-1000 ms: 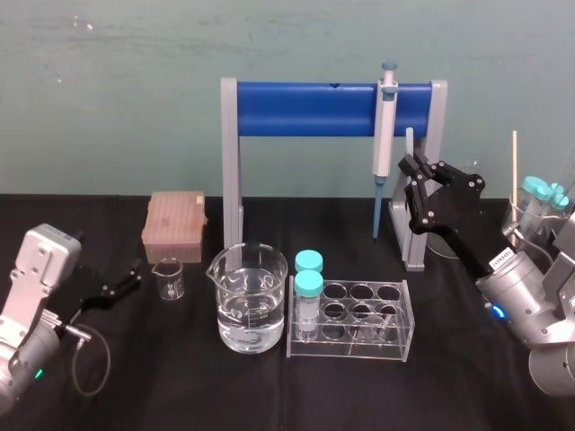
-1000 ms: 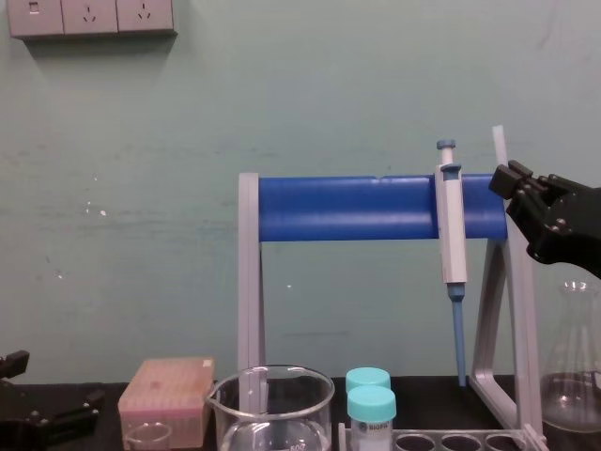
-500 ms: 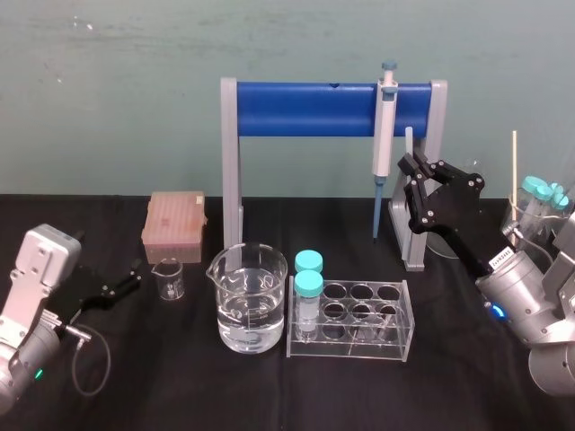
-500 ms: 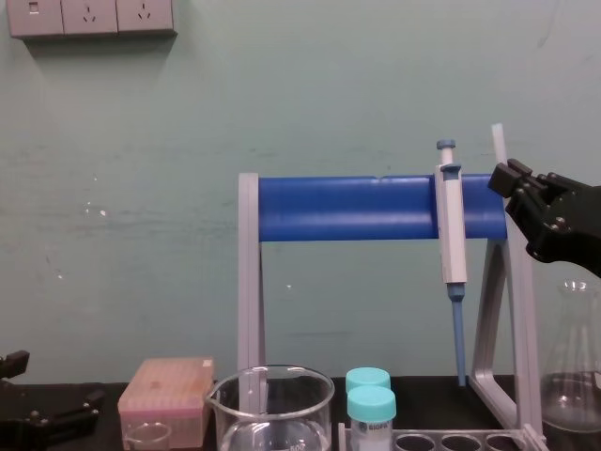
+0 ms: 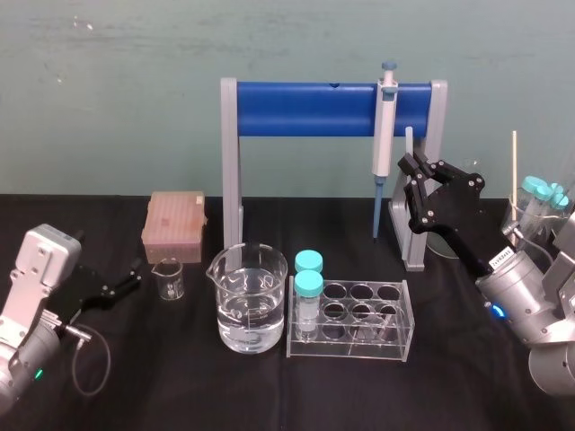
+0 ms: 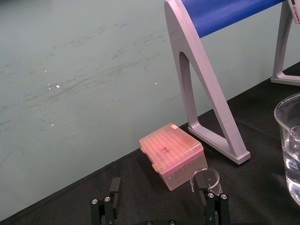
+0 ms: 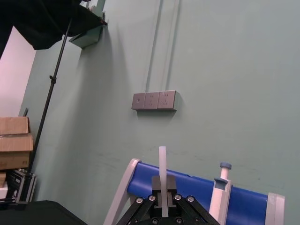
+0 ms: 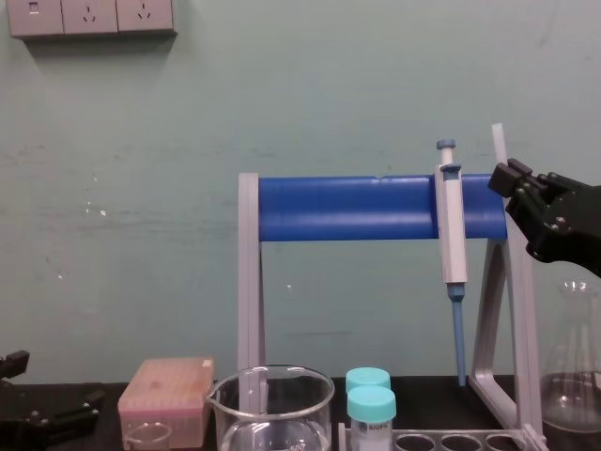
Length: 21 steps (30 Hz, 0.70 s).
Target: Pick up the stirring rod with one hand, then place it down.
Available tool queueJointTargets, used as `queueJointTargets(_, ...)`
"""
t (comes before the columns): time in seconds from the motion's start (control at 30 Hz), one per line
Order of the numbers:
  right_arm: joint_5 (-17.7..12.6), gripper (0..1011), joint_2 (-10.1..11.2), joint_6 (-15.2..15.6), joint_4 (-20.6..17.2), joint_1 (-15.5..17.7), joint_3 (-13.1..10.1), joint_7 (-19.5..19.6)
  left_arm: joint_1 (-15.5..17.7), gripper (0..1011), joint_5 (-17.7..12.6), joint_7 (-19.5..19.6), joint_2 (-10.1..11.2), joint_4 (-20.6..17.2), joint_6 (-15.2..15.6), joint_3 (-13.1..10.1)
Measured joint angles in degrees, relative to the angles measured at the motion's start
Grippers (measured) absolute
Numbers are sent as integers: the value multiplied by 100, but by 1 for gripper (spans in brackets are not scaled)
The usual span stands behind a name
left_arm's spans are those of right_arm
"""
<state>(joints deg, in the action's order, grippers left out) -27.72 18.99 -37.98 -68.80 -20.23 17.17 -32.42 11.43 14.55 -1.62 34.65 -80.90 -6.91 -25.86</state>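
Glass stirring rod (image 7: 162,161) between right fingers (image 7: 171,183)

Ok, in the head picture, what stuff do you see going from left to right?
left gripper, pink tip box, big beaker, blue-capped tubes, pipette, right gripper holding the stirring rod.

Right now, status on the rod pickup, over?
Right gripper raised, shut on the stirring rod, rod upright. Left gripper open, low by the small beaker. Pipette hangs close beside the rod.
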Motion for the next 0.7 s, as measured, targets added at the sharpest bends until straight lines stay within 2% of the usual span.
queueJointTargets(0.7,0,60,0,0,0,0,0,0,0,1000,0,0,0,0,0,0)
